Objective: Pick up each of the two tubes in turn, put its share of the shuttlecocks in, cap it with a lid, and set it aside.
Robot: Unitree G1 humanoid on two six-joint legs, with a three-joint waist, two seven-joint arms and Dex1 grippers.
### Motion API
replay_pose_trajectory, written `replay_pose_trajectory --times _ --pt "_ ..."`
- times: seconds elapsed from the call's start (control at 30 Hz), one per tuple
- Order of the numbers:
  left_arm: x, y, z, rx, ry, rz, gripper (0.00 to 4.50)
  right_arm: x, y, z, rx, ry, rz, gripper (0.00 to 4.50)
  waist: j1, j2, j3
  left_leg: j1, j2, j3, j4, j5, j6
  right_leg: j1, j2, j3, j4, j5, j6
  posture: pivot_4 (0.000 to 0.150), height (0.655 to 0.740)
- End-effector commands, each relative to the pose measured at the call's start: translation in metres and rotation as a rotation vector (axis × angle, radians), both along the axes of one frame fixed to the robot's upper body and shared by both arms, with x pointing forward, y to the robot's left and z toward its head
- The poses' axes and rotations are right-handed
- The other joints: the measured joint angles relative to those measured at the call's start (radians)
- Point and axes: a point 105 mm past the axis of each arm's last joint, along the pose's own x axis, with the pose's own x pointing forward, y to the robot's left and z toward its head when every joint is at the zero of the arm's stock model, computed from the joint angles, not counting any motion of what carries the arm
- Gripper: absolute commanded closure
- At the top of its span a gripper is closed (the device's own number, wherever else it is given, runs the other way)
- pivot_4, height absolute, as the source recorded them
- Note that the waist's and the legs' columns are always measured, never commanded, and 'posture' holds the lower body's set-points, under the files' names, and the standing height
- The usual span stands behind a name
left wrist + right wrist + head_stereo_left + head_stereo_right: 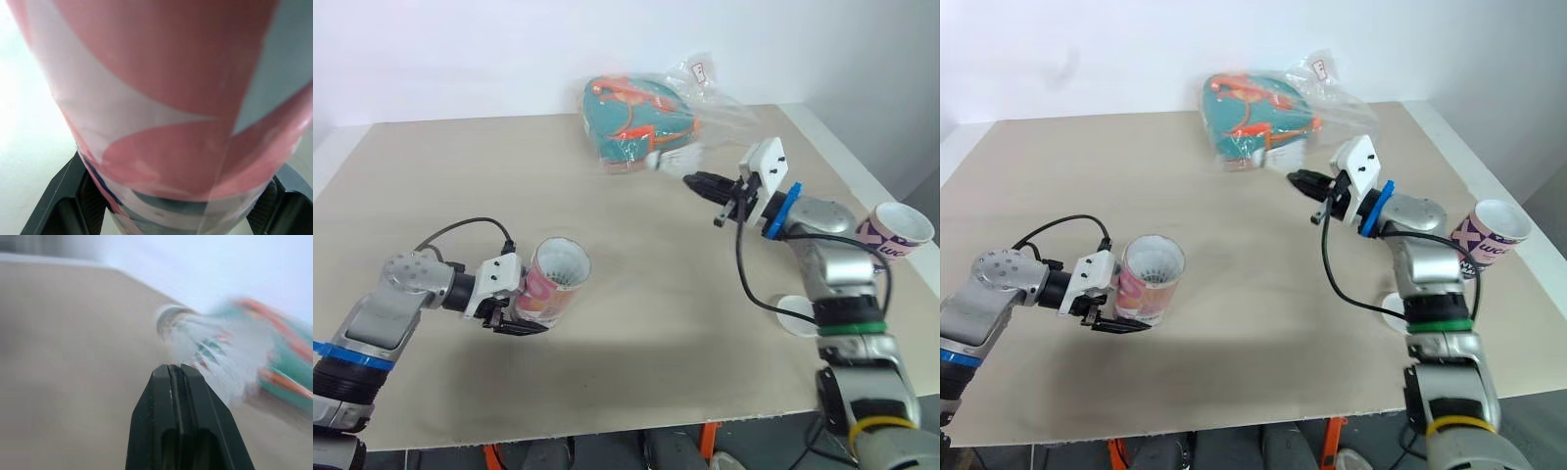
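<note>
In front of me the beige counter carries a clear bag of teal and orange at its far edge, and a white lid near its right edge.

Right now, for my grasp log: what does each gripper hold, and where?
Left gripper: tube, low on its side wall. Right gripper: apparently a shuttlecock, by its feathers.

A light beige tabletop stands against a pale wall. At its far edge lies a teal-and-orange item inside a crumpled clear plastic bag, which bears a small white tag. Orange clamps show beneath the tabletop's near edge.
</note>
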Motion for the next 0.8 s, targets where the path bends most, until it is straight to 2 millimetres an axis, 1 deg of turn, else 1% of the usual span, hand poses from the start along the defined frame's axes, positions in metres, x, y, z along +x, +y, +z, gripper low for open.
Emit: replay_pose_trajectory --times 0.03,0.07,0.1,0.13,0.17,0.3,0.4,0.57,0.73,0.8 --pt "-0.003 -0.003 -0.002 0.005 0.016 -0.02 1.42 -0.053 0.029 0.025 -0.064 -0.052 0.24 4.46 -0.001 0.0 0.0 0.0 0.0 0.0 0.0 0.0 0.0 0.0 0.0 0.0 0.0 -0.001 0.001 0.15 0.7387" --pt "-0.003 -0.003 -0.001 0.006 0.016 -0.021 1.42 -0.066 0.037 0.028 -0.088 -0.074 0.301 4.46 -0.001 0.0 0.0 0.0 0.0 0.0 0.0 0.0 0.0 0.0 0.0 0.0 0.0 -0.003 0.005 0.15 0.7387" --pt "-0.002 -0.003 -0.001 0.008 0.015 -0.022 1.42 -0.078 0.044 0.031 -0.114 -0.093 0.354 4.46 -0.001 0.0 0.0 0.0 0.0 0.0 0.001 0.0 0.0 0.0 0.0 0.0 0.0 -0.003 0.005 0.15 0.7387" --pt "-0.002 -0.003 -0.001 0.009 0.015 -0.023 1.42 -0.084 0.05 0.032 -0.143 -0.113 0.38 4.46 -0.002 0.0 0.0 0.001 0.001 0.0 0.001 0.0 0.0 0.0 0.001 0.0 0.0 -0.003 0.005 0.15 0.7387" --pt "-0.002 -0.003 -0.001 0.009 0.014 -0.023 1.42 -0.086 0.054 0.032 -0.169 -0.129 0.385 4.46 -0.002 0.0 0.0 0.001 0.001 0.0 0.001 0.0 0.0 0.0 0.001 0.0 0.0 -0.003 0.005 0.15 0.7387" --pt "-0.001 -0.003 0.001 0.012 0.013 -0.026 1.42 -0.088 0.064 0.027 -0.255 -0.159 0.41 4.46 -0.001 -0.001 0.0 0.001 0.001 0.001 0.003 0.0 0.0 0.001 0.001 0.0 0.0 -0.002 0.006 0.15 0.7387" --pt "-0.001 -0.003 0.002 0.015 0.01 -0.031 1.42 -0.08 0.072 0.015 -0.35 -0.181 0.395 4.46 -0.002 -0.001 0.0 0.0 0.001 0.002 0.003 0.0 0.0 0.0 0.001 0.0 0.0 -0.002 0.006 0.15 0.7387" --pt "0.0 -0.003 0.004 0.019 0.008 -0.035 1.42 -0.07 0.078 0.005 -0.427 -0.208 0.377 4.46 0.0 -0.001 0.0 -0.001 0.001 0.001 0.003 0.0 -0.001 -0.001 0.001 0.0 0.0 -0.002 0.006 0.15 0.7387" --pt "0.001 -0.003 0.005 0.02 0.006 -0.039 1.42 -0.074 0.087 0.013 -0.404 -0.221 0.424 4.46 0.0 -0.001 0.0 -0.002 0.001 0.001 0.003 0.0 0.0 -0.002 0.001 0.0 0.0 -0.002 0.006 0.15 0.7387" --pt "0.001 -0.003 0.005 0.02 0.005 -0.039 1.42 -0.072 0.087 0.015 -0.383 -0.2 0.422 3.82 0.0 -0.001 0.0 -0.002 0.001 0.001 0.003 0.0 0.0 -0.001 0.001 -0.001 0.0 -0.002 0.006 0.15 0.7387"
